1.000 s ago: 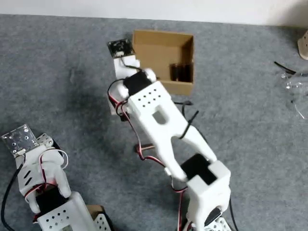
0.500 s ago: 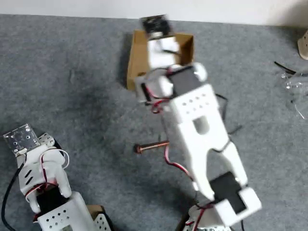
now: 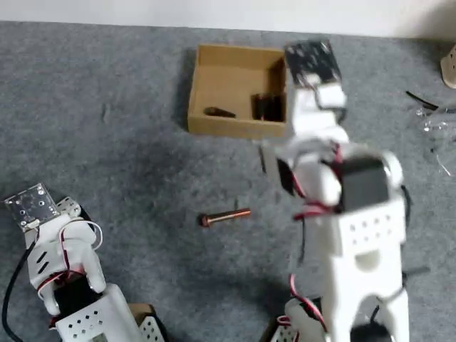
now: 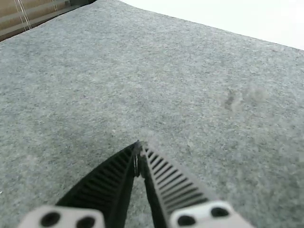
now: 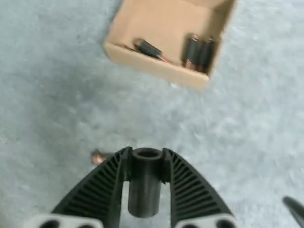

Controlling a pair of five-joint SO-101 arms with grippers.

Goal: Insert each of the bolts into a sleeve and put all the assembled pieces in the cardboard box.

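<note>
As the right gripper [image 5: 146, 152] clamps a black hollow cylindrical sleeve [image 5: 144, 190] between its two ribbed black fingers, its jaws stand only as far apart as the sleeve is wide, one finger pressed to each side. The sleeve sits upright in the grasp, its open end level with the fingertips.

Beyond those fingertips, well apart from them, stands the open brown cardboard box [image 5: 152, 66] on the grey felt mat [image 5: 57, 104]. Inside it, at the end nearer the gripper's line, a dark sleeve with a copper bolt end showing [image 5: 149, 48] lies at a slant; at the other end two dark sleeves [image 5: 199, 52] lie side by side, touching. Whether those two carry bolts cannot be told.

Just outside one finger of the right gripper, down on the mat, the head of a loose copper-coloured metal bolt [image 5: 98, 157] peeks out. From the high view this bolt [image 3: 224, 216] lies flat on the mat between the two arms, on the near side of the box [image 3: 235, 127] and apart from it.

The left gripper [image 4: 139, 154] hangs low over bare mat, its ribbed fingers pressed together at the tips with nothing between them.
</note>
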